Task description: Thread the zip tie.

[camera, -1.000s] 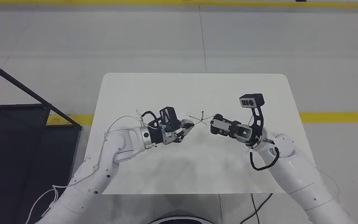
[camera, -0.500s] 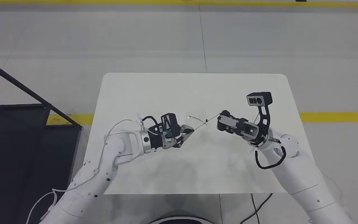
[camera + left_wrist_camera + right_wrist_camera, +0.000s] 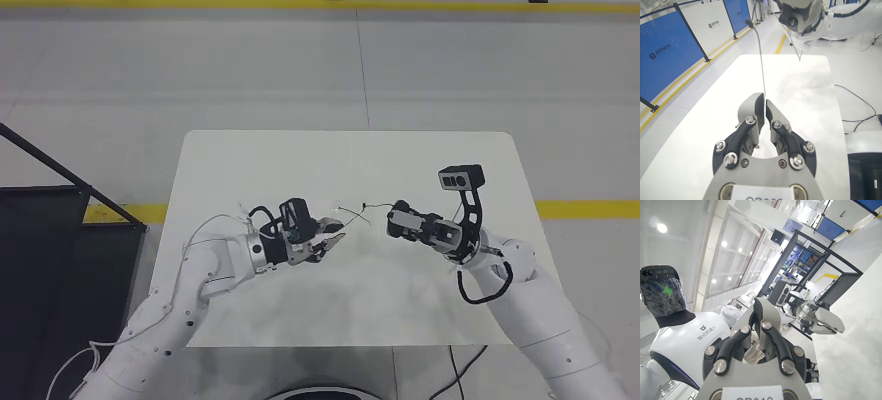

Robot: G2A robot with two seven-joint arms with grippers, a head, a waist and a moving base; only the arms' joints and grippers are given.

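Note:
My left gripper (image 3: 765,98) is slightly open around a thin zip tie (image 3: 761,56) above the white table (image 3: 800,98). The strap rises from the fingertips to a small dark head (image 3: 748,22). Facing it, my right gripper (image 3: 790,19) is shut on the dark tie that runs to the head. From above, the left gripper (image 3: 335,241) and the right gripper (image 3: 392,221) face each other over the table's middle, with the thin ties (image 3: 352,208) between them. In the right wrist view its fingers (image 3: 761,311) are pressed together, and the left gripper (image 3: 840,329) lies beyond.
Another thin tie lies on the white table (image 3: 300,160) near its middle. A dark frame and black panel (image 3: 40,230) stand off its left edge. Cables (image 3: 859,106) trail on the floor past the table's side.
The two grippers have drawn apart: the right one moved away to the right, and the left one pulled back slightly, widening the gap between them. The right one stays shut; the left one has begun to open slightly.

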